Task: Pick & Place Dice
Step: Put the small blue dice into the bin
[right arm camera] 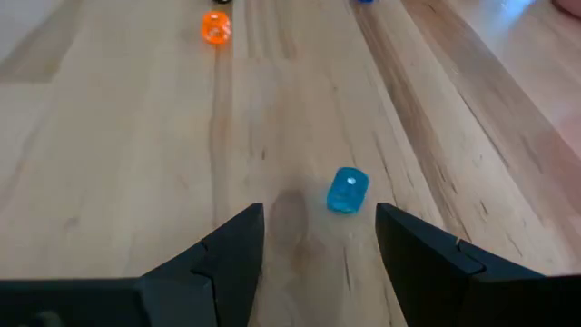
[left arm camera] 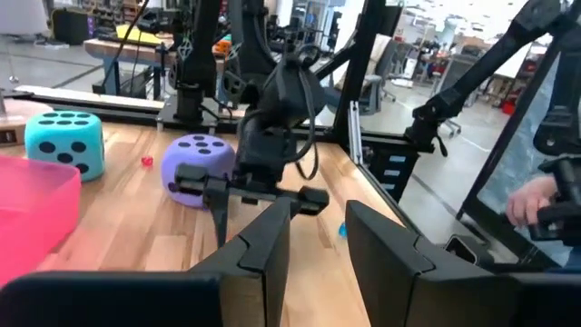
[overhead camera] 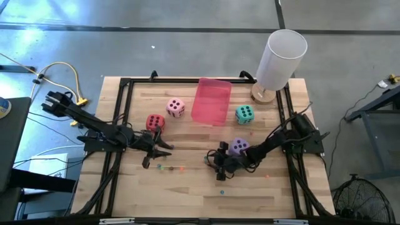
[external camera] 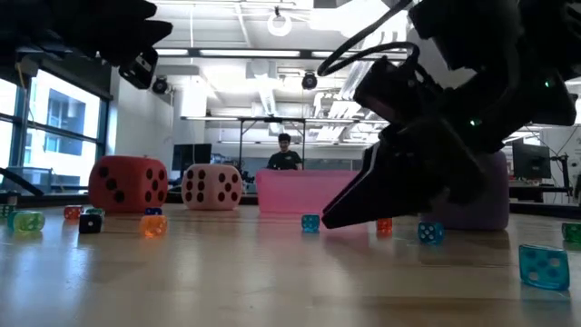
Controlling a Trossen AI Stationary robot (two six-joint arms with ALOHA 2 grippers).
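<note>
The right gripper point(right arm camera: 318, 238) is being held low over the wooden table point(overhead camera: 187, 194), its two fingers spread apart with nothing between them; a small blue bead point(right arm camera: 346, 190) is lying just ahead of the gap, untouched. The purple die point(overhead camera: 238, 147) is resting just beside that arm's wrist. The left gripper point(overhead camera: 164, 149) is being kept well above the boards near the red die point(overhead camera: 155, 122), its fingers parted by a narrow gap and clasping nothing. The pink die point(overhead camera: 175, 107) is sitting just left of the pink tray point(overhead camera: 210, 101), and the teal die point(overhead camera: 244, 114) just right of it. A white cylinder point(overhead camera: 281, 59) is standing at the far right corner. Tiny coloured beads point(overhead camera: 169, 167) are being left scattered between the grippers.
</note>
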